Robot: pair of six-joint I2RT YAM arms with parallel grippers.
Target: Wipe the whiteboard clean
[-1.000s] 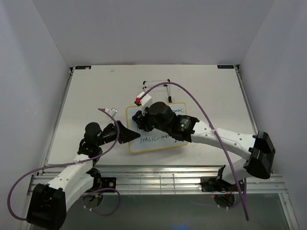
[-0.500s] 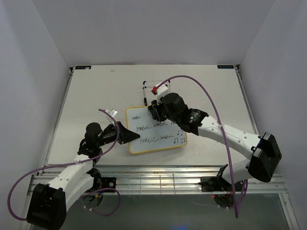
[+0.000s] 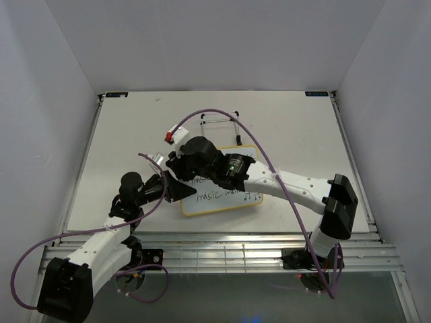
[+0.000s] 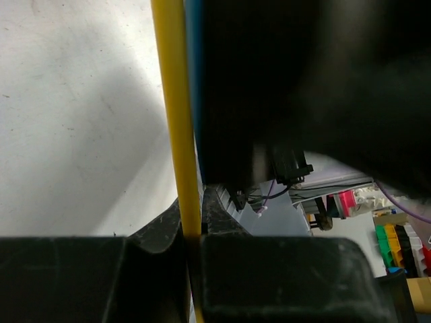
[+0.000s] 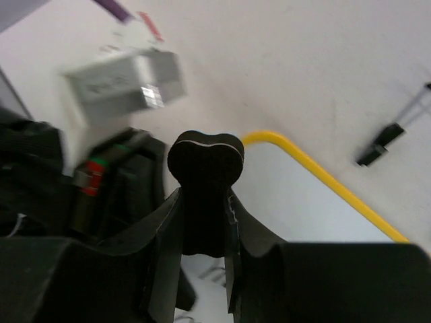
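Now the left gripper pinches the whiteboard by its yellow edge while the right gripper clamps the eraser.

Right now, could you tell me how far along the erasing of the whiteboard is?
Done: the left gripper is clamped on the yellow edge of the whiteboard, and the right gripper holds the eraser. In hand: the eraser is at the board's far left corner, where the surface looks blank. Left: part of the top line, the two lower lines of writing and the notes remain.
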